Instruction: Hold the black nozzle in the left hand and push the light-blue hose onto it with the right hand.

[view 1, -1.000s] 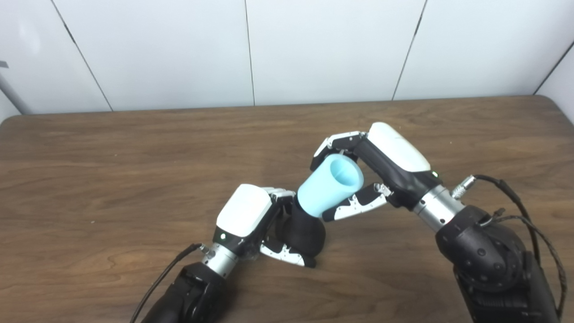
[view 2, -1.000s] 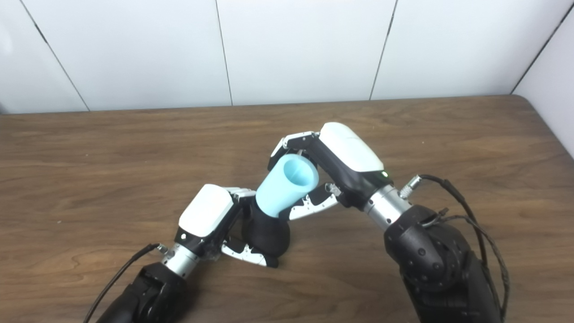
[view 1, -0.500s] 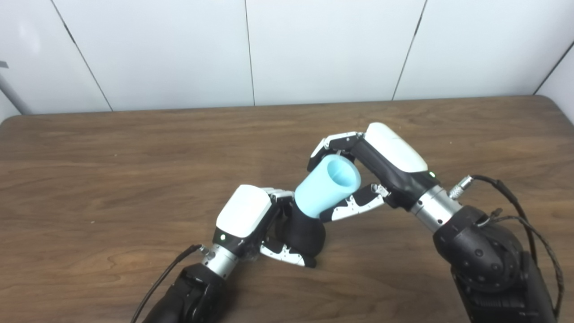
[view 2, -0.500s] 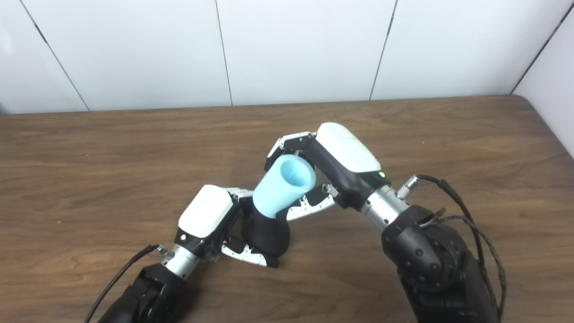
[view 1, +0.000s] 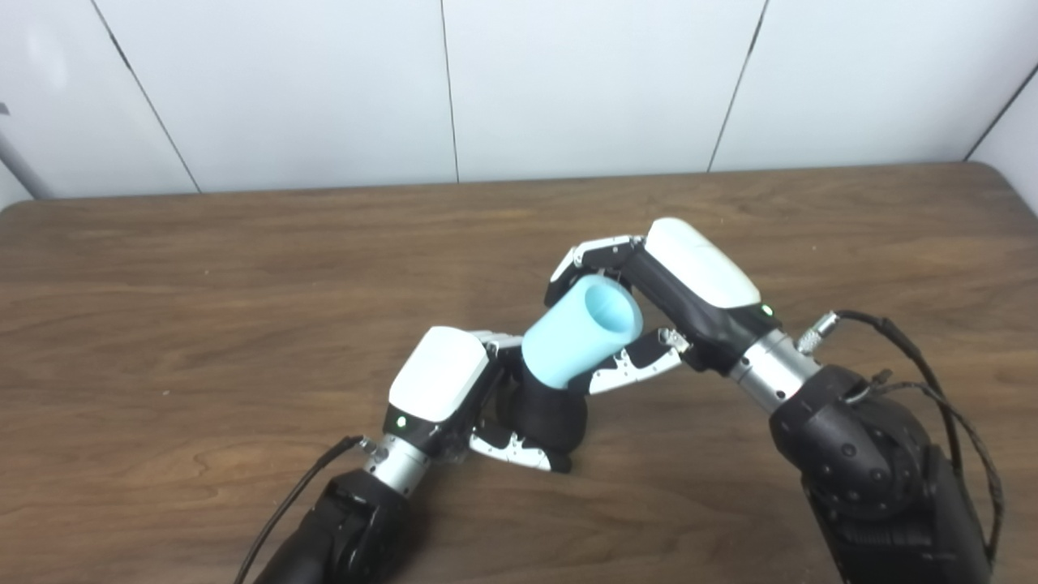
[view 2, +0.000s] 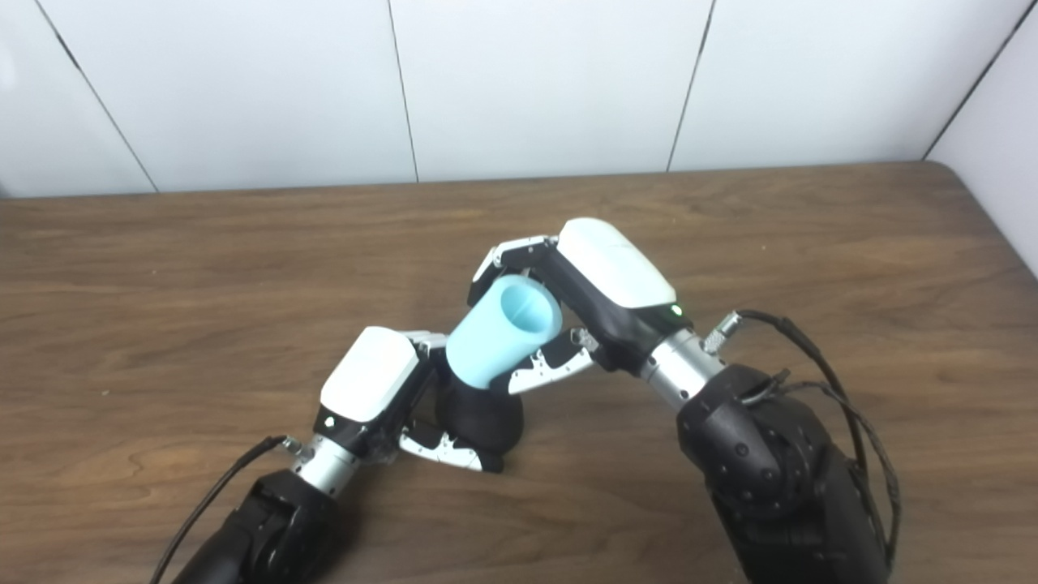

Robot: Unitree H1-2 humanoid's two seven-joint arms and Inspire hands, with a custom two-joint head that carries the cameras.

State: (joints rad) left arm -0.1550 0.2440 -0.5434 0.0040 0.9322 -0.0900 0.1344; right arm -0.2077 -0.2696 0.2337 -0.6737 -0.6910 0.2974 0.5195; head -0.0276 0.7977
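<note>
A black nozzle (view 1: 547,418) stands on the wooden table (view 1: 203,324) just left of centre, and my left hand (view 1: 442,389) is shut around its wide base. A short light-blue hose (view 1: 577,332) sits tilted over the nozzle's narrow top, its open end facing up and to the right. My right hand (view 1: 689,284) is shut on the hose, fingers over its far side and thumb under its near side. The nozzle's tip is hidden inside the hose.
White wall panels (view 1: 568,81) rise behind the table's far edge. Black cables (view 1: 932,381) loop off the right forearm at the lower right. A cable (view 1: 292,503) trails from the left wrist toward the bottom edge.
My right hand and the hose have shifted slightly left and down over the nozzle. The whole picture has also moved a little, so the camera moved. My left hand keeps its hold.
</note>
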